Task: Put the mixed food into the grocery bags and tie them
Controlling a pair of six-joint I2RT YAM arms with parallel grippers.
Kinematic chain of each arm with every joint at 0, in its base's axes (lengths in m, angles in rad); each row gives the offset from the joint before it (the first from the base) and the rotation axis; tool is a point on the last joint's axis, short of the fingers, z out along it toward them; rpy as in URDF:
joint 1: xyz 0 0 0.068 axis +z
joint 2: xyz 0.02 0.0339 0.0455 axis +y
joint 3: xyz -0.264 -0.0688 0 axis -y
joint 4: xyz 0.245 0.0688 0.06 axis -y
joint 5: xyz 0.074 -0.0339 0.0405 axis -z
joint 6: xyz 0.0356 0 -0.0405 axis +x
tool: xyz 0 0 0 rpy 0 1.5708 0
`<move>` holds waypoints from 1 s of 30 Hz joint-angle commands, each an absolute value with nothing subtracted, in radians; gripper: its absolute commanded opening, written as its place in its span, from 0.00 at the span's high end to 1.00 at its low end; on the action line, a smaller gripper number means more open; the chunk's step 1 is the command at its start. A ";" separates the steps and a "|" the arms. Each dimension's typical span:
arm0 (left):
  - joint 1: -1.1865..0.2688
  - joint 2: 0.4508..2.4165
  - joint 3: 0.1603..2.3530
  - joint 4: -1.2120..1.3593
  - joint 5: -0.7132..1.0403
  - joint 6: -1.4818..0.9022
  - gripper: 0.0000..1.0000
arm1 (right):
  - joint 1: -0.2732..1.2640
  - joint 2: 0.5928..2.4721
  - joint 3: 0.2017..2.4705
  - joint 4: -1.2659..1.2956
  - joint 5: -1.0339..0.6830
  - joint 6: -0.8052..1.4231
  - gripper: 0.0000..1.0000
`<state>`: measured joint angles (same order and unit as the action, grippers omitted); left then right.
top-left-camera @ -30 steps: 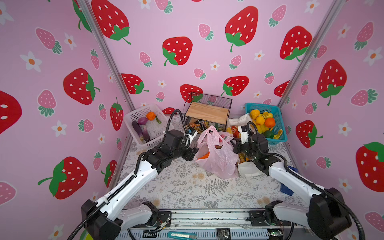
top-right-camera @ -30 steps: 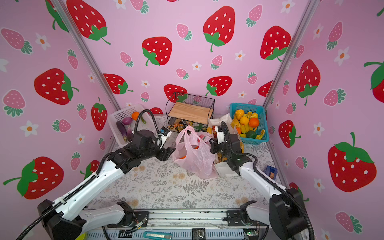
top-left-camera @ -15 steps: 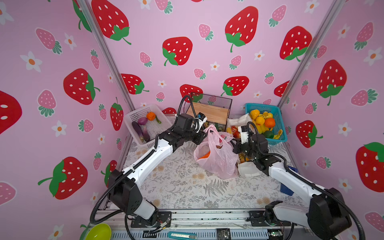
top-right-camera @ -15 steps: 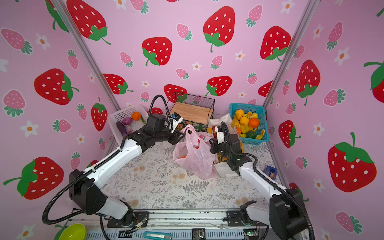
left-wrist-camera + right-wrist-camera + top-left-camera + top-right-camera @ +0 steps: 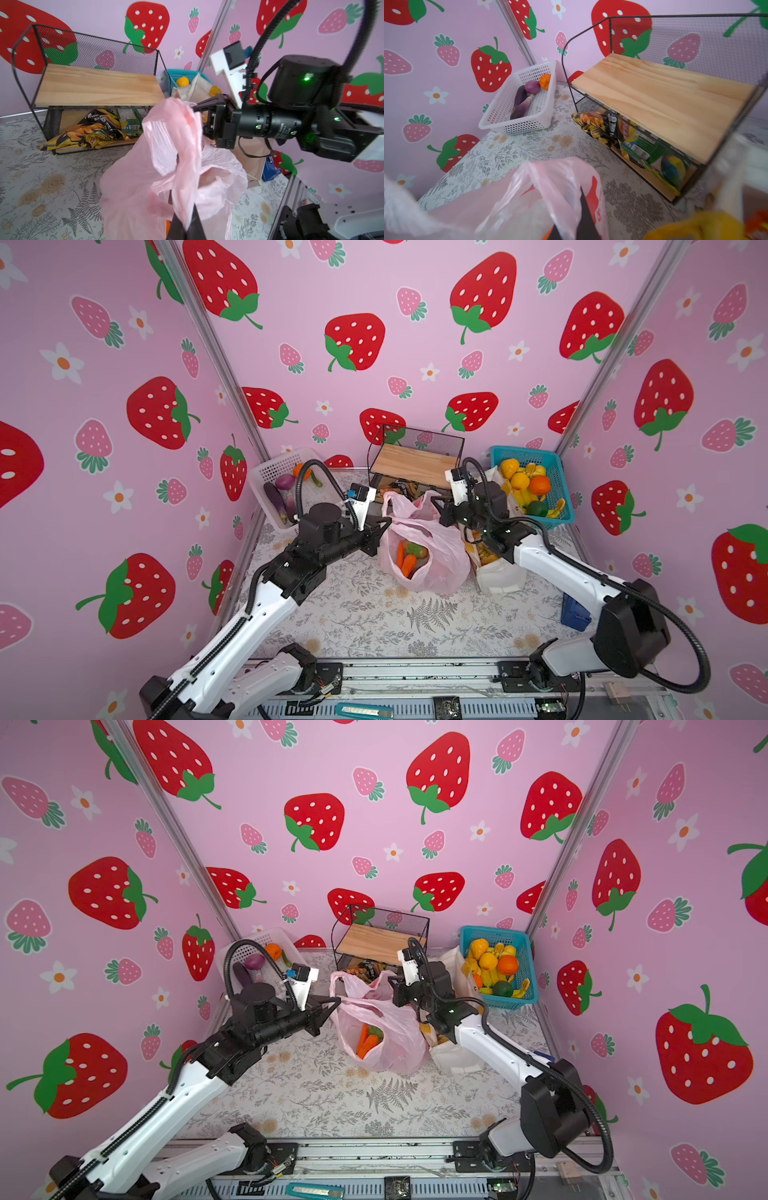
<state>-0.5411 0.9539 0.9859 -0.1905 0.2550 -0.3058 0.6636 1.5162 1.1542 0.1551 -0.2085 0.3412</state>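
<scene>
Pink bag [image 5: 436, 572] is seen standing mid-table on the floral cloth [image 5: 374, 614], mouth gaping upward. Orange carrots [image 5: 405, 562] and a green piece [image 5: 417, 549] are seen inside it.

Left gripper [image 5: 385, 523] is placed at the bag's upper left edge. In the left wrist view its fingers are pressed together on a twisted strand of pink handle (film is pinched flat between them).

Right gripper [image 5: 437, 506] is placed at the bag's upper right edge. In the left wrist view its fingertips are seen meeting the raised top of the pink plastic. In its own wrist view pink film is seen lying between the fingers [image 5: 586, 216], but whether it is gripped or slack cannot be told (blurred, cut off by the frame edge).

White tote [image 5: 498, 583] is stood right against the pink bag on its right side, partly covered by the right arm. Yellow-orange is seen at its top (packet or print, cannot be told).

Wire shelf [image 5: 415, 462] with a wooden top is set at the back, with bagged snacks [image 5: 93, 131] tucked under it. White basket [image 5: 272, 466] is set back left, holding an eggplant [image 5: 275, 499] and an onion [image 5: 284, 481]. Blue basket [image 5: 559, 477] is set back right, filled with a fruit pile [image 5: 519, 485].
</scene>
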 commanded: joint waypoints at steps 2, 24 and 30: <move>-0.541 0.936 0.948 -0.136 0.151 -0.491 1.00 | 0.687 1.593 1.293 0.054 -0.173 0.283 0.66; -0.540 0.936 0.930 -0.178 0.127 -0.489 1.00 | 1.054 1.231 1.029 0.034 -0.046 -0.169 0.08; -0.540 0.917 0.920 -0.182 0.120 -0.488 1.00 | 1.071 1.341 1.063 0.075 0.109 -0.203 0.00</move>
<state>-0.5411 0.9382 0.9123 -0.1852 0.1379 -0.4835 1.0691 1.3178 1.0420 0.0288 -0.0025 -0.1413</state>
